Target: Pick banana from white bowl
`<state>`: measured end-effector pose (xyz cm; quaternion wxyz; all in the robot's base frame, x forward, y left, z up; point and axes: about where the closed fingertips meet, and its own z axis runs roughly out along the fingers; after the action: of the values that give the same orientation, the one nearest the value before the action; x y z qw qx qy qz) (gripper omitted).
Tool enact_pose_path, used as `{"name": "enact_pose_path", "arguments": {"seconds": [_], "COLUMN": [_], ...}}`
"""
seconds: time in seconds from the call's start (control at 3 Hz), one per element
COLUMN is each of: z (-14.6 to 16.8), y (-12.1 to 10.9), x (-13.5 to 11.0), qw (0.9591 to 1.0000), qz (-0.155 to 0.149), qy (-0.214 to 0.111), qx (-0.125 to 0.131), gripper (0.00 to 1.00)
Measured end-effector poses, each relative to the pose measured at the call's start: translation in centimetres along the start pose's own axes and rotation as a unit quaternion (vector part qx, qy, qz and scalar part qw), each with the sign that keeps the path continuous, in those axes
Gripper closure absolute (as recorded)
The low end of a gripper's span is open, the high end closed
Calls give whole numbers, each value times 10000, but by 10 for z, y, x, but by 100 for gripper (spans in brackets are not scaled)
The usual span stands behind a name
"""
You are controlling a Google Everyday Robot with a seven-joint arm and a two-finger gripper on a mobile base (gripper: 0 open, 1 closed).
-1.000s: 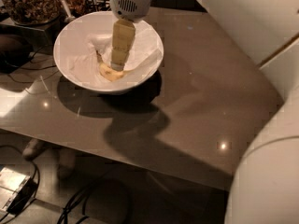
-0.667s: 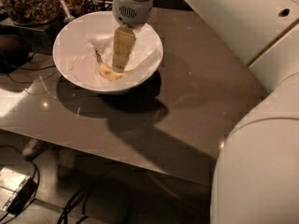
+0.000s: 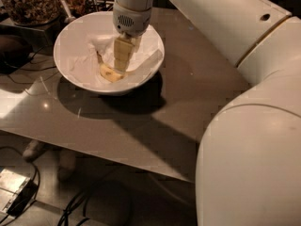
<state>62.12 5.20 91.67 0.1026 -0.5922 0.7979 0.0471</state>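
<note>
The banana (image 3: 108,73) lies low inside the white bowl (image 3: 66,41), on the bowl's near slope, a yellow curve with a darker streak running up towards the bowl's middle. Only part of it shows from where I stand. Crumpled white paper (image 3: 99,44) lines the bowl under and behind it. The claw (image 3: 121,66) comes straight down into the bowl from above, its pale yellow tip right at the banana. I cannot tell whether it is clenched, released or grasping the fruit. The thick white arm (image 3: 221,18) runs from above the bowl's far rim off to the right of the bowl and then bulks large in the near right corner. The bowl sits on a glossy grey-brown table (image 3: 188,98) and throws a dark shadow on its near side. Just beyond the bowl, to the far left, stands a dark glass jar (image 3: 28,4) of brown bits. Thin black cables (image 3: 19,73) trail across the table to the left of the bowl
</note>
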Motion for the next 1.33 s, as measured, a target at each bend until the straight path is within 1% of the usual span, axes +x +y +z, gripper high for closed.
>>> {"name": "enact_pose_path", "arguments": {"seconds": [0.33, 0.67, 1.0, 1.33], "z": [10, 21, 32, 43], "y": [-3, -3, -4, -2], "x": [-4, -9, -11, -11], "qw": [9999, 9996, 9992, 9987], "qz": [10, -48, -70, -135], "qy": [-5, 2, 11, 94], "qx": [-137, -263, -400, -492], "gripper": [48, 51, 50, 51]}}
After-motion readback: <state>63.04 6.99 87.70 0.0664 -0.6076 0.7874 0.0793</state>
